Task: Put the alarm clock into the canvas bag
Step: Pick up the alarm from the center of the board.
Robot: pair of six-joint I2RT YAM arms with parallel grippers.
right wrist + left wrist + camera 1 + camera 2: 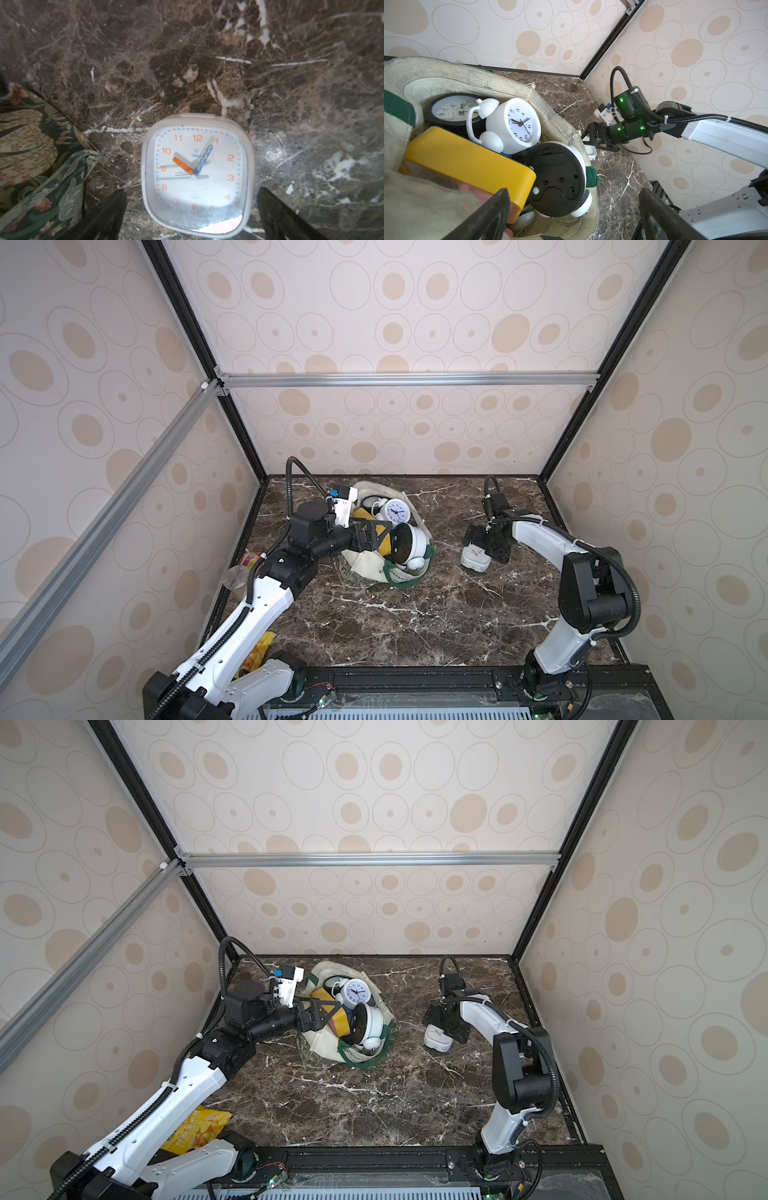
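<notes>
In both top views the canvas bag [365,566] is seen slumped on the marble table [415,614], its mouth gaping and already crowded with other clocks. The alarm clock [473,561] to be packed is found face up on the table at about 3 o'clock from the bag, well apart from it. The right gripper [482,547] is poised directly above it. The left gripper [380,537] is reached in over the bag's 9 o'clock rim.

In the left wrist view the left gripper [574,194] is shown spread wide with nothing held. Whether a finger presses the cloth cannot be told. The opening is filled by a yellow clock [467,162], a white twin-bell clock [517,122] and a black-backed clock [556,176], so little free room is left.

In the right wrist view the right gripper [192,199] is shown wide open, with a finger on either side of the case beside the dial's 8 and 4 and neither touching. The grasp is judged to be the step in hand. It would be done best with the fingers lowered squarely past the rounded edges, centred, and closed low on the flat sides, since the smooth case could slip or tip.
</notes>
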